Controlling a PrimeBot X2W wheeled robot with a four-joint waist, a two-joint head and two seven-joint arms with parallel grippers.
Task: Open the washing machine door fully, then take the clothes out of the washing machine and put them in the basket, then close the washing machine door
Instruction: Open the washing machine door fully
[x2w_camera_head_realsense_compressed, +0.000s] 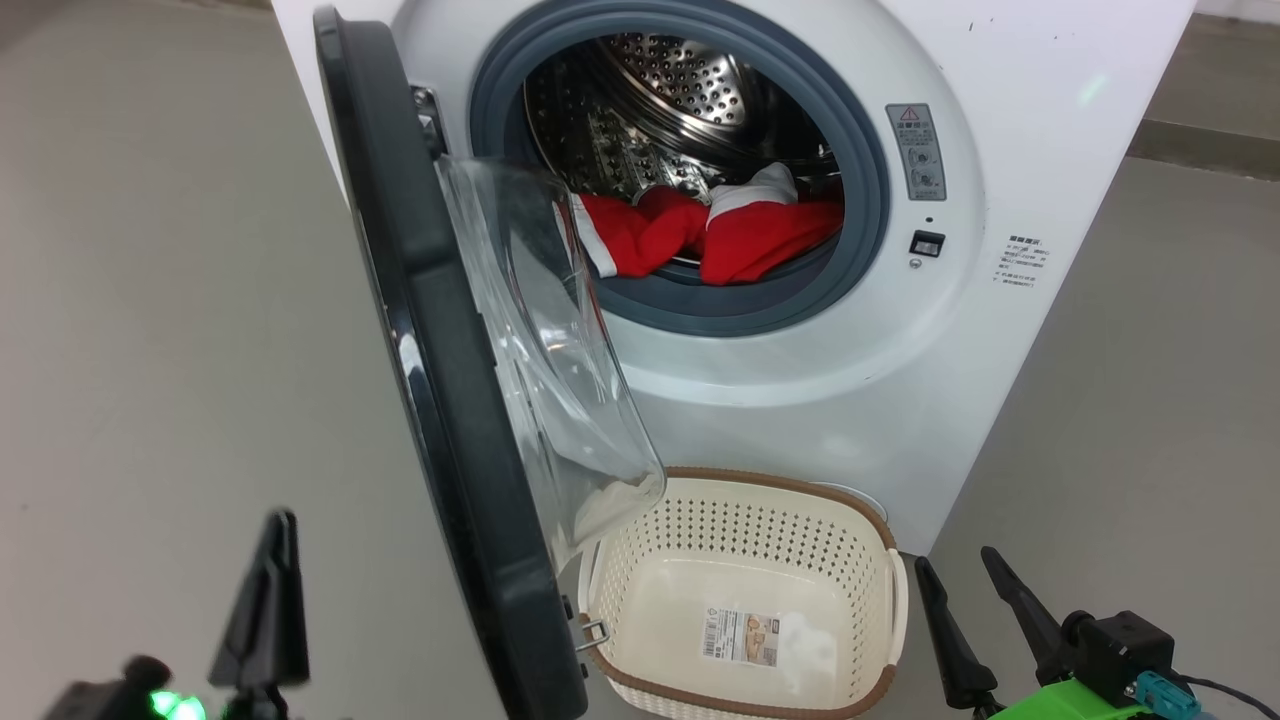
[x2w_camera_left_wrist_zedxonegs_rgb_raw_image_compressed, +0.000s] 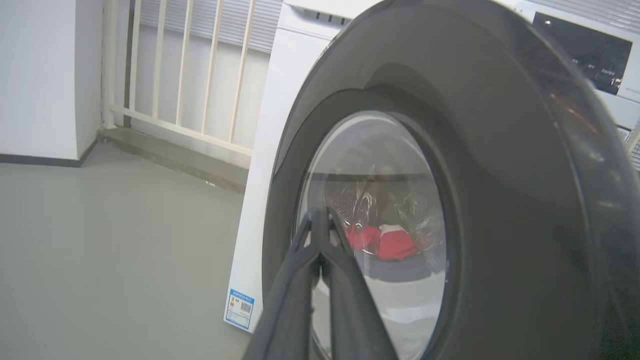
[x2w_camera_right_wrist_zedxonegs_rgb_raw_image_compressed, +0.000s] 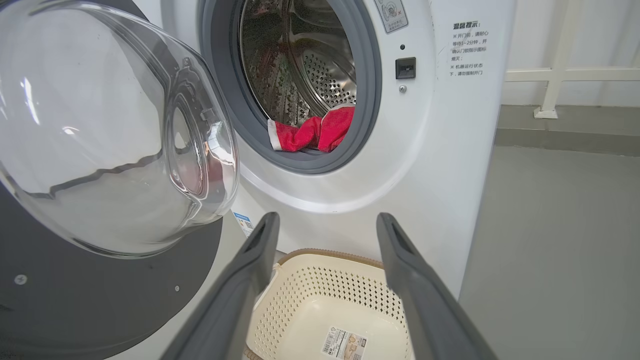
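The white washing machine (x2w_camera_head_realsense_compressed: 1020, 120) stands ahead with its black-rimmed door (x2w_camera_head_realsense_compressed: 440, 330) swung out, edge-on to me, the glass bowl bulging to the right. Red clothes (x2w_camera_head_realsense_compressed: 740, 235) with white trim lie at the front of the steel drum, also seen as clothes (x2w_camera_right_wrist_zedxonegs_rgb_raw_image_compressed: 312, 132). The cream basket (x2w_camera_head_realsense_compressed: 760, 530) sits empty on the floor below the opening. My left gripper (x2w_camera_head_realsense_compressed: 280, 530) is shut, empty, at the lower left, outside the door (x2w_camera_left_wrist_zedxonegs_rgb_raw_image_compressed: 500, 200); its fingertips (x2w_camera_left_wrist_zedxonegs_rgb_raw_image_compressed: 320, 220) touch. My right gripper (x2w_camera_right_wrist_zedxonegs_rgb_raw_image_compressed: 327, 227) is open to the right of the basket (x2w_camera_right_wrist_zedxonegs_rgb_raw_image_compressed: 325, 295), also at the lower right (x2w_camera_head_realsense_compressed: 950, 570).
Grey floor spreads on both sides of the machine. A white railing (x2w_camera_left_wrist_zedxonegs_rgb_raw_image_compressed: 190, 75) and a low ledge run along the wall behind on the left. A second railing (x2w_camera_right_wrist_zedxonegs_rgb_raw_image_compressed: 560, 75) stands behind on the right.
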